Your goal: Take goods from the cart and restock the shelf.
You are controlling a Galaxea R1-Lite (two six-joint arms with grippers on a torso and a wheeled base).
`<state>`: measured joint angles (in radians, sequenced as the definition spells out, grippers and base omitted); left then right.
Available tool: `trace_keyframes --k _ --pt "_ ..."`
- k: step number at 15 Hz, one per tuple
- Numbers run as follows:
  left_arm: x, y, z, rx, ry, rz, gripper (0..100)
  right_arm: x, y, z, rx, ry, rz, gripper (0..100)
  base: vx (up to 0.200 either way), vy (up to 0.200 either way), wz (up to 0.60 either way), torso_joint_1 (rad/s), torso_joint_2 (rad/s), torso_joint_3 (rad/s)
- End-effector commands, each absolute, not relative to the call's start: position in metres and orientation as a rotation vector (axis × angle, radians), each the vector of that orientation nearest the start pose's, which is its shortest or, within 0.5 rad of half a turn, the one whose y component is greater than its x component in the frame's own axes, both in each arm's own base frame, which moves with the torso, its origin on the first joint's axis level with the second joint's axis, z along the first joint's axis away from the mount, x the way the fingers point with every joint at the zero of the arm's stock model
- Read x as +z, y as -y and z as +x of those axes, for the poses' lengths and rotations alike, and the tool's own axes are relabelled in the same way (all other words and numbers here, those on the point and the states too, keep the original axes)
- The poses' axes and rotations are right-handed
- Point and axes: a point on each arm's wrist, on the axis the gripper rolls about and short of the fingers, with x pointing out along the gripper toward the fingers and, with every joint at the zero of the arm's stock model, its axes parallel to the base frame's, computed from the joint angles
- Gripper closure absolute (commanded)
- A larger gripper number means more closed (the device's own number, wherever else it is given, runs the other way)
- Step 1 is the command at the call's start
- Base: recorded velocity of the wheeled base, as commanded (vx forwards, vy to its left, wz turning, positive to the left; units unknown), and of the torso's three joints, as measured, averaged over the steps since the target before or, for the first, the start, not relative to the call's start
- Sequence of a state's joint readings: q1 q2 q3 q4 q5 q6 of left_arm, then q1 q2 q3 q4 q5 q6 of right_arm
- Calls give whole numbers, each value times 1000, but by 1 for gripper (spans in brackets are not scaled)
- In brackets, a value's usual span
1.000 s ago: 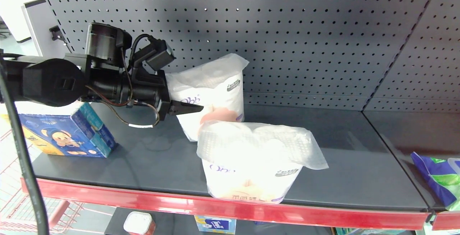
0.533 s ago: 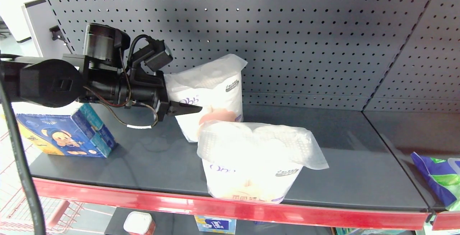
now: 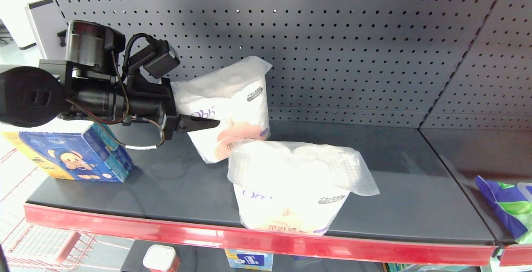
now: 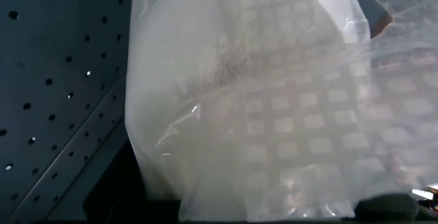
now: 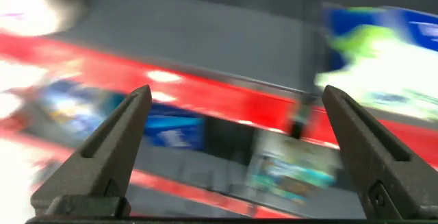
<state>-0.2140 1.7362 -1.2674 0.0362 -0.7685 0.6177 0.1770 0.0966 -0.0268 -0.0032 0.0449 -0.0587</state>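
Neighbours: on your left a blue box (image 3: 77, 155) stands on the shelf deck (image 3: 399, 180), under the left arm. A front tissue pack (image 3: 291, 189) sits at the red front lip (image 3: 249, 238). Far right, a green and blue bag (image 3: 505, 207) lies on the next bay.
In the way: the front tissue pack stands just forward and right of the pack you hold, and its loose top film overlaps that pack's lower corner in the head view (contact or not, you cannot tell).
Edges: the pegboard back wall (image 3: 332, 35) rises close behind the held pack. The red lip closes off the deck's front. A red wire cart (image 3: 37, 243) shows below the lip at lower left.
Open room: a broad stretch of deck lies between the two packs and the seam of the right-hand bay. A narrower strip lies between the blue box and the front pack.
Rear tissue pack (image 3: 228, 105): it is tilted, its top leaning toward the back wall and its lower end at the deck, left of the shelf's middle. Its plastic wrap presses up to the left wrist camera (image 4: 274, 114).
Left gripper (image 3: 203, 123): clamped on the rear tissue pack from its left side, one dark finger lying across the front face.
Right gripper (image 5: 239, 155): fingers spread wide, holding nothing, low before the red lip near the green and blue bag.
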Motion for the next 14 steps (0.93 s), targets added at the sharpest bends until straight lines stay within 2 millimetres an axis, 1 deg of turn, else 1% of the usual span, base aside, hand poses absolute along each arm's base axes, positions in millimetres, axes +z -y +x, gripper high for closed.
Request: trace_keyframes --k 1,2,3,4,5,7,8,10,11,14 --pt "242 81 307 -1069 -181 415 100 86 2 -17 233 -66 -55 0 0 0 0 0 0 0" --pt "244 81 307 -1068 -176 416 100 85 3 -17 192 -76 -48 0 0 0 0 0 0 0" --pt "244 81 307 -1067 -174 416 100 85 5 -16 84 -72 -36 0 0 0 0 0 0 0" --pt "244 81 307 -1067 -173 415 100 85 6 -16 47 -69 5 0 0 0 0 0 0 0" --pt "245 81 307 -1066 -170 416 100 85 6 -16 44 -65 38 0 0 0 0 0 0 0" --pt "246 81 307 -1066 -169 417 100 84 6 -16 31 -66 17 0 0 0 0 0 0 0" --pt "246 81 307 -1066 -167 417 100 84 7 -16 -13 -65 19 0 0 0 0 0 0 0" --pt "246 81 307 -1066 -167 417 100 84 7 -16 -4 -65 14 0 0 0 0 0 0 0" --pt "246 81 307 -1066 -167 417 100 84 6 -15 50 -67 -4 0 0 0 0 0 0 0" --pt "248 81 307 -1063 -163 419 100 82 5 -15 81 -78 40 0 0 0 0 0 0 0"
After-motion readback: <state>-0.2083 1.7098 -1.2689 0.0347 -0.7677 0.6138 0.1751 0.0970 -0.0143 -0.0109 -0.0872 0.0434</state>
